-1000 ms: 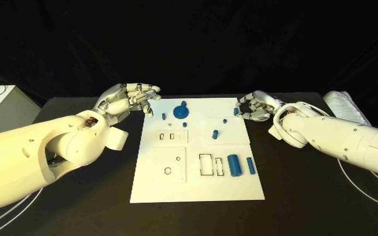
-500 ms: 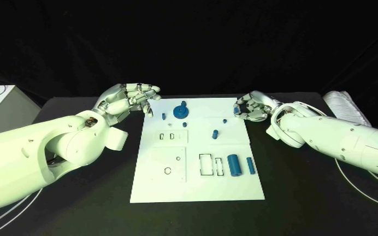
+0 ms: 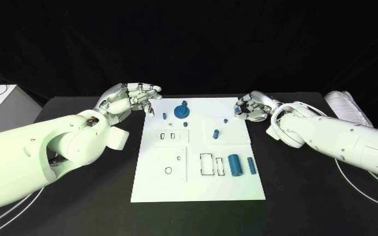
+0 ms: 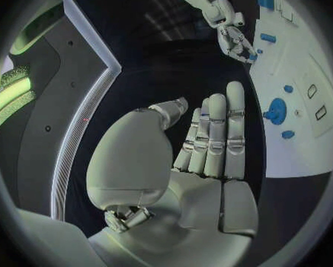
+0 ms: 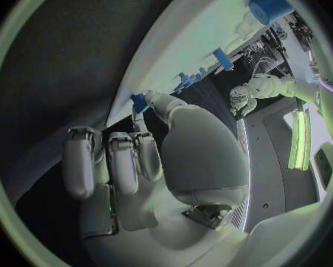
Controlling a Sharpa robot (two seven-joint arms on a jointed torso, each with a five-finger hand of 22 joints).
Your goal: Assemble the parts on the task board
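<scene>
Picking looks like the step in hand: right hand curls around a small blue part at the task board corner. Left hand holds nothing, fingers loosely apart. Next it likely needs a firm lift toward a socket.

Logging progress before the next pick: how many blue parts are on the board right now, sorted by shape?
Large round blue piece: 1
Long blue cylinders lying flat: 2
Small blue pegs: 5, one of them at the board's edge by the right hand
Total: 8 blue parts on the task board
</scene>
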